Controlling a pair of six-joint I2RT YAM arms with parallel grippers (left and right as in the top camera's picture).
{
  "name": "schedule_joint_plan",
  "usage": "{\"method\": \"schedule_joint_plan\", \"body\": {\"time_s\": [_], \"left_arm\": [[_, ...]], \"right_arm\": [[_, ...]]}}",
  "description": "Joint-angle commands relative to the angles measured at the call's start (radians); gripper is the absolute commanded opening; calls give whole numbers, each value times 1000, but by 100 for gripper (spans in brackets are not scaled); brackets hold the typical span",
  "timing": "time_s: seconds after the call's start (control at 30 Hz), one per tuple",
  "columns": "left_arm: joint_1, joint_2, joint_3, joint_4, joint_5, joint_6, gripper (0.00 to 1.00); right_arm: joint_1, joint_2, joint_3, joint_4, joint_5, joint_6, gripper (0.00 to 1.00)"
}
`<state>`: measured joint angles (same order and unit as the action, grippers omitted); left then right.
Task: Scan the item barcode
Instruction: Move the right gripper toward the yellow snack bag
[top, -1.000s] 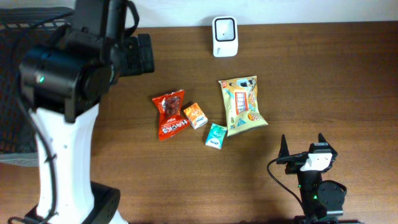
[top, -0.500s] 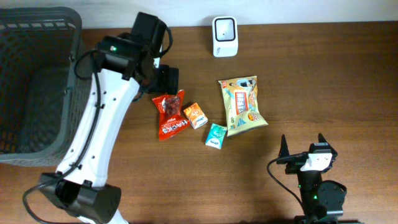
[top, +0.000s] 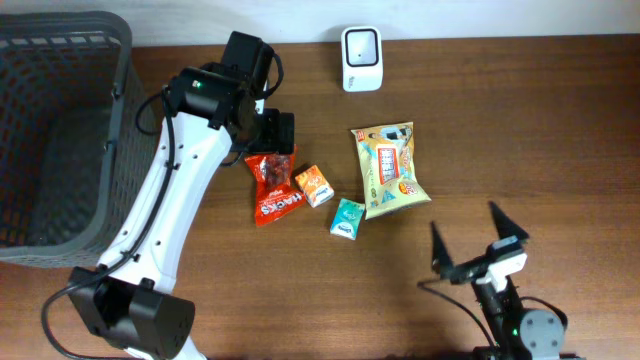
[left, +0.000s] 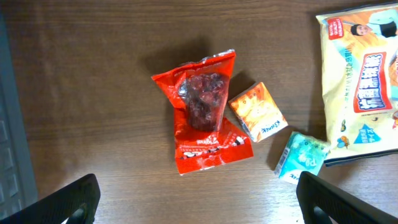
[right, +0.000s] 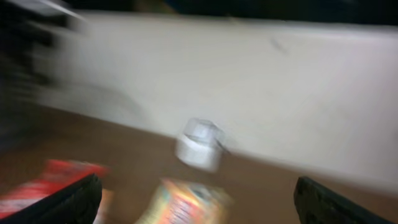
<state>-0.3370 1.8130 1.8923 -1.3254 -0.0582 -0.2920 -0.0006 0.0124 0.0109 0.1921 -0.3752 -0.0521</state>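
Left pincer (left: 198, 183) open, empty, above red bag (left: 204, 112).
Orange box (left: 257, 112) just beside bag; right pincer (top: 465, 225) open, empty, its own view blurred.

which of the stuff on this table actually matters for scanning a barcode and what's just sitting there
For the job:
- white scanner
- red snack packet, centred in the left wrist view, so likely the item to scan

Lying about for now:
- orange box
- teal box
- yellow snack bag
- grey basket
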Motion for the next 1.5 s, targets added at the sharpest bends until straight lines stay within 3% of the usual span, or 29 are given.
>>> {"method": "schedule_joint_plan", "body": {"time_s": [0.0, 0.13, 0.23, 0.4, 0.5, 0.6, 0.73, 0.87, 1.0, 1.13, 1.23, 1.4, 1.47], "left_arm": [[-1, -10, -5, 9, 15, -10, 99], [-1, -10, -5, 8, 15, -10, 99], [-1, -10, -5, 9, 15, -10, 99], [-1, -10, -5, 8, 14, -10, 99], [-1, -10, -5, 8, 14, -10, 99], [-1, -10, -5, 8, 14, -10, 99], [-1, -10, -5, 8, 14, -10, 99], [-1, -10, -5, 8, 13, -10, 99], [25, -10, -5, -3, 53, -10, 99], [104, -10, -5, -16, 171, -10, 99], [151, -10, -5, -22, 169, -9, 99], [163, -10, -5, -24, 163, -9, 99], [163, -10, -5, -19, 121, -9, 99]], "right_arm": [[-6, -6, -5, 61, -544, 8, 98], [-6, -6, -5, 243, -565, 79, 98], [-6, -6, -3, 404, -359, 245, 98], [-6, -2, 117, 412, -152, 240, 99], [-6, 29, 252, 256, -119, 204, 98], [-6, 146, 512, -135, -63, 59, 98], [-6, 423, 898, -644, 67, -58, 98], [-6, 747, 1269, -1028, -93, -64, 98], [-6, 980, 1417, -1175, -505, -18, 98], [-6, 1127, 1417, -1122, -646, 14, 98], [5, 1242, 1417, -1123, -527, 154, 98], [154, 1409, 1453, -1221, 40, 309, 98], [193, 1459, 1476, -1249, 114, 317, 98]]}}
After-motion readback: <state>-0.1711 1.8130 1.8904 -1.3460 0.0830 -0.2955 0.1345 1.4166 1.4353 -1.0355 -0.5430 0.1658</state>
